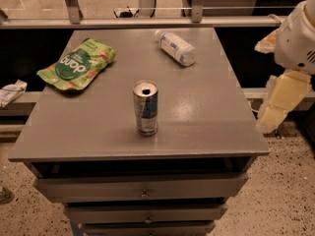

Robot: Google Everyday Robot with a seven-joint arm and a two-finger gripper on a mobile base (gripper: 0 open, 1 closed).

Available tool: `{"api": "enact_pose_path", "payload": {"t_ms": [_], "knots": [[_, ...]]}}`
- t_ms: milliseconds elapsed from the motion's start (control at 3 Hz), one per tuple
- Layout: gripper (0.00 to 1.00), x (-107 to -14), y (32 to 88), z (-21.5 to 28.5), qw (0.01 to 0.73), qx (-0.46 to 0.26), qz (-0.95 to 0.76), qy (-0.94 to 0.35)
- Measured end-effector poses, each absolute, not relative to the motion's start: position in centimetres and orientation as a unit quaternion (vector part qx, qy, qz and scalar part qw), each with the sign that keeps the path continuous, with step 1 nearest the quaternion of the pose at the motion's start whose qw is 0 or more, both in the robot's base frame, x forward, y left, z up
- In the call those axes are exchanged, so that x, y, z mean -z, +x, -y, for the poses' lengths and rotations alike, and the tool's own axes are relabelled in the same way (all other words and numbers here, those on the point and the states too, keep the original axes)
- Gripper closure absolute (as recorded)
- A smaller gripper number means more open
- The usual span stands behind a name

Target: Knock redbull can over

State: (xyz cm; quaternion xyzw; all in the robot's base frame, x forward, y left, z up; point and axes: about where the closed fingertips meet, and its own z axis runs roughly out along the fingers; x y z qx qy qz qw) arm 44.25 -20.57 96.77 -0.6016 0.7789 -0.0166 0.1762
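Grey table [206, 127], can [146, 107] upright; my gripper [281, 101] hangs beyond the right edge (grip: cannot tell). Next I reach in and shove sideways.

Silver-and-blue slim metal can [146, 108]: smooth, glossy.
Grey tabletop [211, 117]: smooth, low sheen.
Clear plastic bottle [176, 47]: glossy.
Green pouch [76, 65]: crinkled, shiny film.
Gripper [268, 119], right of tabletop: matt cream plastic.

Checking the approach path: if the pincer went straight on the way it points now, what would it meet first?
Likely the speckled floor, not the redbull can. The pincer hangs beyond the table on its right, pointing down and slightly left; depth is unclear, so it might clip the edge.
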Motion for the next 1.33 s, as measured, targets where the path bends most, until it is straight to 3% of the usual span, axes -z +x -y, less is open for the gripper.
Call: {"api": "enact_pose_path", "payload": {"t_ms": [1333], "knots": [[0.0,-89.1,49.0,5.9,0.346,-0.205,-0.721,-0.564]]}}
